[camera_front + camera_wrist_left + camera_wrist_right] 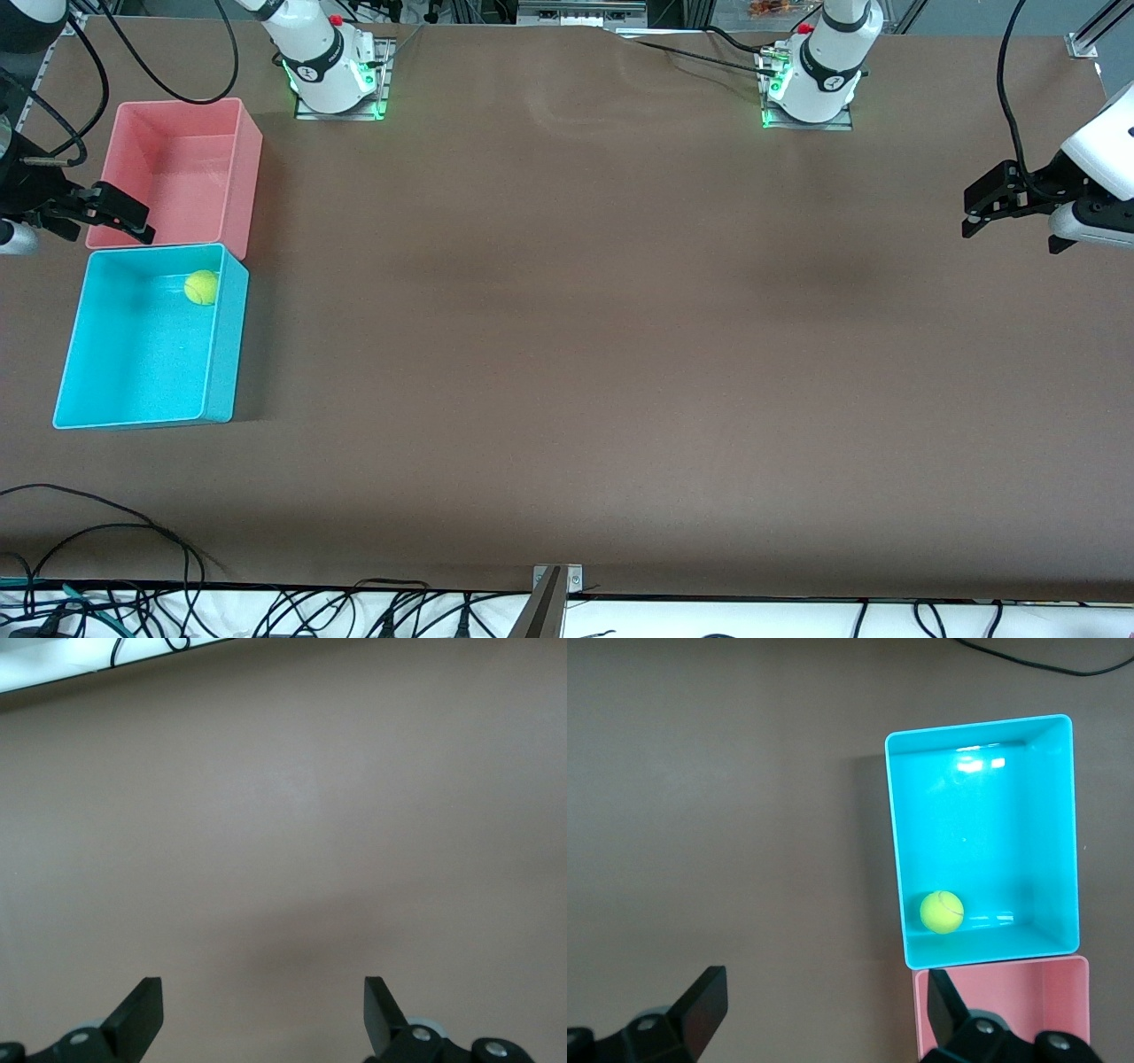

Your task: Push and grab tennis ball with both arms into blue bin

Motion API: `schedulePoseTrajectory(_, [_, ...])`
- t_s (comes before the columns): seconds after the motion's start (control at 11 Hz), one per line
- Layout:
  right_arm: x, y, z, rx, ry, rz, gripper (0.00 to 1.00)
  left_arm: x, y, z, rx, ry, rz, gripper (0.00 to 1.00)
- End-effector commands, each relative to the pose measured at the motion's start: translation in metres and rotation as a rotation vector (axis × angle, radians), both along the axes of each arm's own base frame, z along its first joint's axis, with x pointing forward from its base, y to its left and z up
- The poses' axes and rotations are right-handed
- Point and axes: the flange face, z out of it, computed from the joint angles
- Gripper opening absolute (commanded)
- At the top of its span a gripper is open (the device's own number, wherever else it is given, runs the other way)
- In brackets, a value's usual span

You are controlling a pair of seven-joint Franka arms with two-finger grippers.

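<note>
One tennis ball (201, 287) in blue bin (142, 416) corner

Desk (567, 354): matt brown covering, smooth, looks like paper or thin mat, slight ripple near its edge by the arm bases. Blue bin (221, 354): smooth plastic, semi-gloss, glare on its floor. Pink bin (248, 168): same plastic, duller. Tennis ball (201, 287): fuzzy felt. Gripper fingers (142, 1014): matt black, probably plastic.

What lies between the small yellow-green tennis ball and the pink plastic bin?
Only the light-blue plastic bin's wall nearest the pink plastic bin; the small yellow-green tennis ball lies inside, per front view.
</note>
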Motion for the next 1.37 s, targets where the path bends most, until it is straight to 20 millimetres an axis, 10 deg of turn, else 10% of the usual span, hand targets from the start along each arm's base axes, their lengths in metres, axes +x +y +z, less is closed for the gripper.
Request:
schedulePoseTrajectory(0.0, [-0.006, -0.003, 0.010, -0.002, 0.009, -0.008, 1.00, 0.002, 0.000, 0.005, -0.005, 0.005, 0.006, 1.00])
schedulePoseTrajectory(1.28, [-0.008, 0.011, 0.019, -0.013, 0.031, 0.028, 1.00, 0.002, -0.001, 0.006, -0.006, 0.002, 0.006, 1.00])
